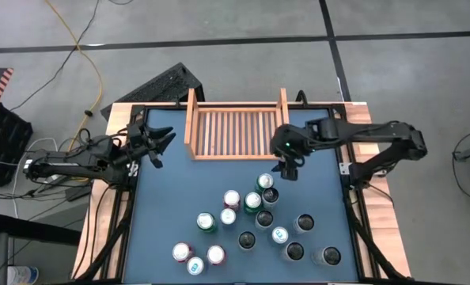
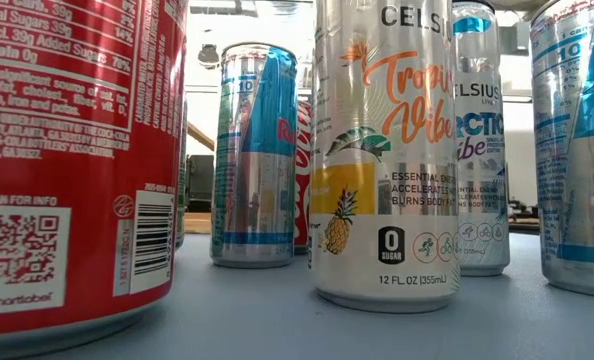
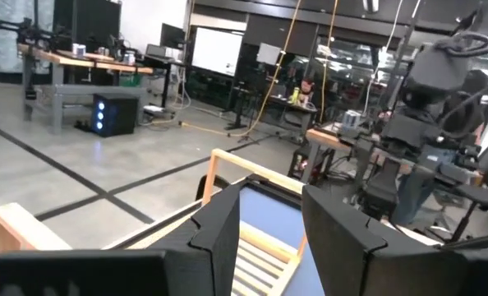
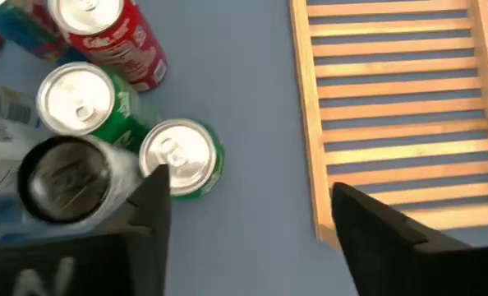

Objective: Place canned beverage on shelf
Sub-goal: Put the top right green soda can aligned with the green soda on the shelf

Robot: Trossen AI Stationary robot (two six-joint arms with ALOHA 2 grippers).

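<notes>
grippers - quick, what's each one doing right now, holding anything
Left end effector: fingers apart, empty, parked left of the shelf.
Right end effector: open, empty, above the green can.

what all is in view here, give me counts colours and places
shelf: one, light wood, slatted, far middle of the table, no cans in it
cans: about sixteen, upright; silver, black, green, red and blue; clustered on the near half
green cans: three, two at the cluster's far edge, closest to the right tool, one farther left
table: one, blue top, wooden border
bulky box: one, black, on the floor beyond the table
left tool: one, dark, at the table's left edge, empty, partly open
right tool: one, dark, open, empty, between shelf and cans
</notes>
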